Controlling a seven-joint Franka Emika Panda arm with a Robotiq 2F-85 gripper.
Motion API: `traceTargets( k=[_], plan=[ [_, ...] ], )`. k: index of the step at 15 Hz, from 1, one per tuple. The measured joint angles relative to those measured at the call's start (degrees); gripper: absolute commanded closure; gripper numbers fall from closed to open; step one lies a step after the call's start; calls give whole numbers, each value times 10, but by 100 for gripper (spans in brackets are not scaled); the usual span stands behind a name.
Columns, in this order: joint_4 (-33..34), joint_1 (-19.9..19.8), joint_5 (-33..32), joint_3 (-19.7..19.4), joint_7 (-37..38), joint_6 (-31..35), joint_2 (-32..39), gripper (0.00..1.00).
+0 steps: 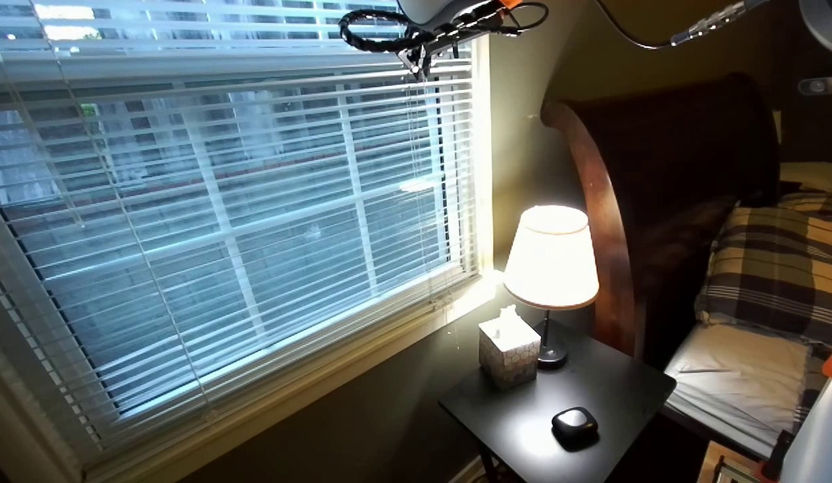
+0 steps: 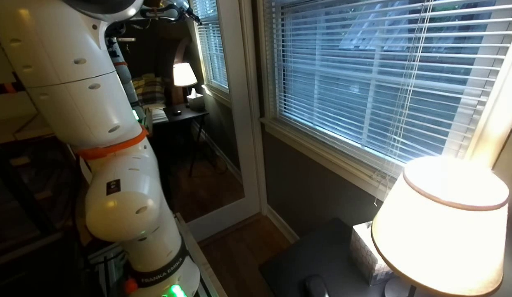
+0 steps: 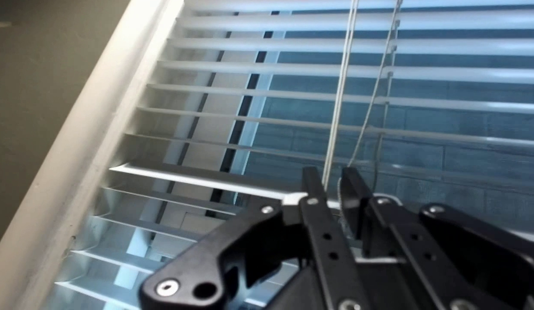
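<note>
My gripper (image 3: 329,172) is at the white window blinds (image 3: 249,67) in the wrist view. Its black fingers are apart with a narrow gap. Pale pull cords (image 3: 338,97) run down behind and between the fingertips; another thin cord passes along the right finger. I cannot tell whether they touch the fingers. In an exterior view the gripper (image 1: 421,70) hangs at the top, in front of the right part of the blinds (image 1: 268,221). The cords (image 2: 411,78) and blinds (image 2: 322,78) show in an exterior view, where the gripper appears only small, apparently reflected in a mirror.
A lit lamp (image 1: 551,261) stands on a dark side table (image 1: 620,382) beside a tissue box (image 1: 510,352) and a black rounded object (image 1: 575,424). A wooden headboard (image 1: 671,154) and bed are to the right. A mirrored door (image 2: 251,136) is beside the window.
</note>
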Motion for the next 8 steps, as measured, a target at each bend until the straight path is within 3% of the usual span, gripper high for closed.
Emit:
traceTargets(
  k=[6,7,8],
  plan=[
    [0,7,5,-3,-9,0,0,100],
    [0,8,6,-4,-12,0,0,96],
    [0,8,8,-4,-14,0,0,72]
  ],
)
